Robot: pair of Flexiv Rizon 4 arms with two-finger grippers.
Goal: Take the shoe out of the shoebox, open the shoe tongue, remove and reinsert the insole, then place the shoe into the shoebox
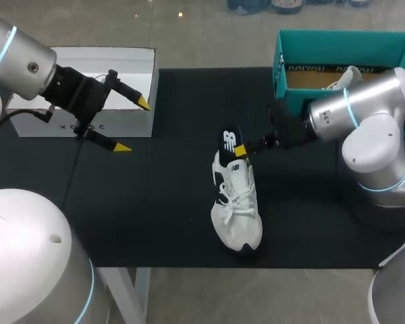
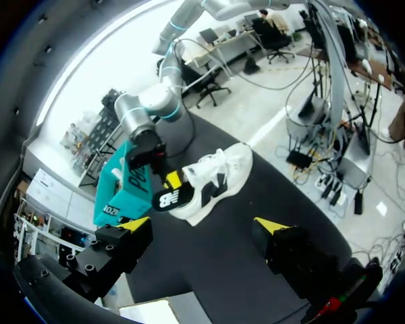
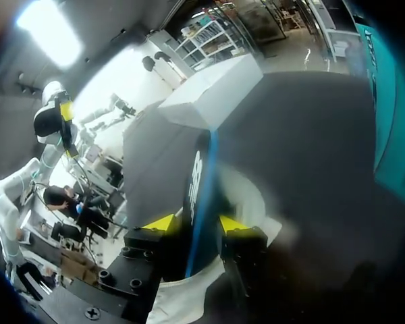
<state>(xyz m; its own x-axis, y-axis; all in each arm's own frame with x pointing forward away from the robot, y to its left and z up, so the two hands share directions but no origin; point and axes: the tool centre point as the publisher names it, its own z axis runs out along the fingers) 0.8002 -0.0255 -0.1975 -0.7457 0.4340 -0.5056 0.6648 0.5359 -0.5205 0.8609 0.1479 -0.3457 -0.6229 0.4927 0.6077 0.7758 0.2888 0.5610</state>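
Left arm comes in from the upper left with its wrist angled toward frame centre. The left gripper is spread wide and holds nothing, hanging by the front corner of the white box. The white shoe lies at centre on the black mat, toe toward the bottom edge, with the black insole sticking up from its heel end. Right arm comes in from the right, elbow bent. The right gripper is pinched on the insole, fingers on both faces. The teal shoebox is at upper right.
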